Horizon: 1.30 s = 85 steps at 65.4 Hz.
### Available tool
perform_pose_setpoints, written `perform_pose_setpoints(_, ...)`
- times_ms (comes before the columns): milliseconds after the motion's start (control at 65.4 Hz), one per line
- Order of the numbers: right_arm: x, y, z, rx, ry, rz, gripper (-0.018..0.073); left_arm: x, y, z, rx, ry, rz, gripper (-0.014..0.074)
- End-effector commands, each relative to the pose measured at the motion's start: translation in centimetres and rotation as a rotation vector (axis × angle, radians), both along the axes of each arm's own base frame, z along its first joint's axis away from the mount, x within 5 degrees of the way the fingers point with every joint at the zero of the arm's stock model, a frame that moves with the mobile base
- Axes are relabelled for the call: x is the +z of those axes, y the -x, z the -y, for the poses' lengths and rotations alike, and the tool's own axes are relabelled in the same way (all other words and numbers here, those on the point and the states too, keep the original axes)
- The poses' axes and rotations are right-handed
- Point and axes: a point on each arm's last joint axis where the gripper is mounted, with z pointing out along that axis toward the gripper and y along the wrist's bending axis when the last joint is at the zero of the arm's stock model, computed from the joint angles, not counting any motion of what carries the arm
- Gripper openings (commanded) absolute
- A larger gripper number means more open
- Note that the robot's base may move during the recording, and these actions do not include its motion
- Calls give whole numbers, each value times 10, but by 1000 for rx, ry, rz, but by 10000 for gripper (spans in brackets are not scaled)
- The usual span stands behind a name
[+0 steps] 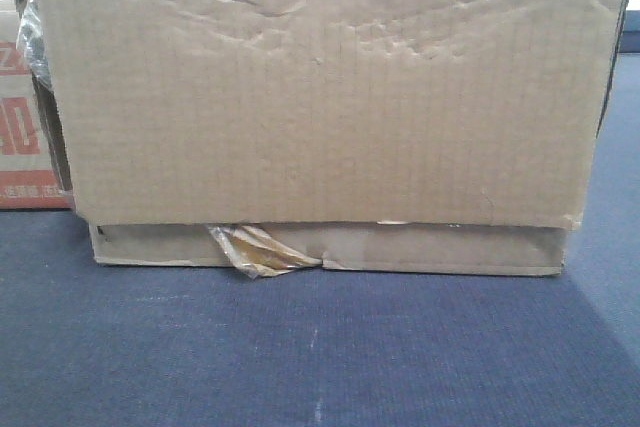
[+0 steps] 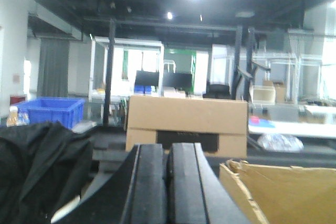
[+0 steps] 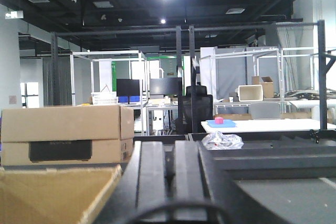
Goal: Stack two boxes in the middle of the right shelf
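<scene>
Red-printed carton (image 1: 18, 137): left edge of the front view, behind the brown box.
Brown box (image 1: 320, 97): fills the front view, standing on blue-grey carpet (image 1: 320, 347); its face is dented and creased.
Tape (image 1: 262, 250): yellowish and torn, peeling at the box's bottom seam.
Left fingers (image 2: 149, 177): pressed together, holding nothing; black cloth (image 2: 37, 166) to the left, cardboard flap (image 2: 283, 192) to the right.
Slotted box (image 2: 186, 116): beyond the left fingers.
Right fingers (image 3: 155, 174): together but for a thin slit, holding nothing.
</scene>
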Motion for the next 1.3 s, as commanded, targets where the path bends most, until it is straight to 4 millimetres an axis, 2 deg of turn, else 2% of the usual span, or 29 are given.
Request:
perform_pose_setpoints(0,24,-3,-1,7,19,-89,-55,26,-3,1,-2,1,-141,-97)
perform_pose_setpoints(122,53,-19,-2,14,24,-149,151,51,-17,0,10,-21,-294,19)
perform_pose_setpoints(229,66,-43,-4,22,30,-254,331,67,-40,-2,21,-35,-395,214)
perform_pose_setpoints(397,60,-79,-5,31,36,-415,516,70,-80,-2,12,-26,-522,443)
perform_pose_setpoints(504,53,-96,-5,22,63,-478,565,63,-101,-1,5,-33,-582,537)
perform_pose_setpoints(657,47,-113,-7,30,90,-523,560,53,-133,0,-4,-41,-682,551)
perform_pose_setpoints(825,44,-120,-11,60,98,-548,560,56,-173,-5,17,-32,-785,549)
perform_pose_setpoints(917,43,-120,-11,60,99,-554,560,63,-199,-14,51,-10,-886,549)
perform_pose_setpoints(1009,42,-120,-11,59,107,-559,560,71,-225,-25,67,-73,-980,548)
perform_pose_setpoints(1146,42,-119,-12,66,111,-561,560,72,-264,-49,52,-81,-1129,548)
perform_pose_setpoints(1284,42,-119,-12,66,111,-561,560,60,-300,-70,10,-102,-1213,548)
